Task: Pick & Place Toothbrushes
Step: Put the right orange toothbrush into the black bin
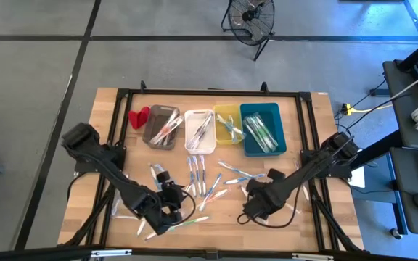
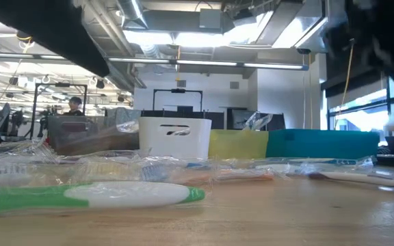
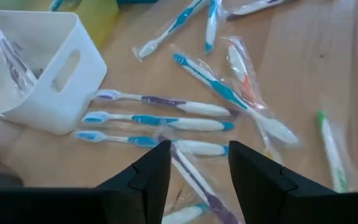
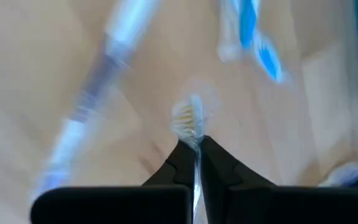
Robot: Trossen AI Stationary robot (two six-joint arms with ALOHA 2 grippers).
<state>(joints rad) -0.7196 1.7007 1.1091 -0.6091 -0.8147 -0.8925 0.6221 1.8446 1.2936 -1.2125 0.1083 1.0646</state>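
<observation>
Many toothbrushes (image 1: 202,177) in clear wrappers lie flat and scattered on the wooden table (image 1: 318,145). My left gripper (image 3: 199,155) hangs open over three side-by-side brushes (image 3: 166,122) beside the white bin (image 3: 36,74), touching none. It shows at the near left in the high view (image 1: 171,210). My right gripper (image 4: 194,146) is shut on a pale toothbrush (image 4: 188,119) at the near right (image 1: 255,210). A green and white toothbrush (image 2: 87,195) lies close to the low camera. My right gripper pinches the pale toothbrush just below its bristle head (image 4: 195,142) between its two fingertips, coming steeply from above. The head sticks out past the tips. The handle is hidden behind the fingers, so I cannot tell whether the brush hangs clear of the table.
At the far side stands a row of bins: grey (image 1: 162,127), white (image 1: 199,130), yellow (image 1: 227,123) and teal (image 1: 262,129), each holding some brushes. A small red object (image 1: 138,116) lies left of the grey bin. A black frame rims the table.
</observation>
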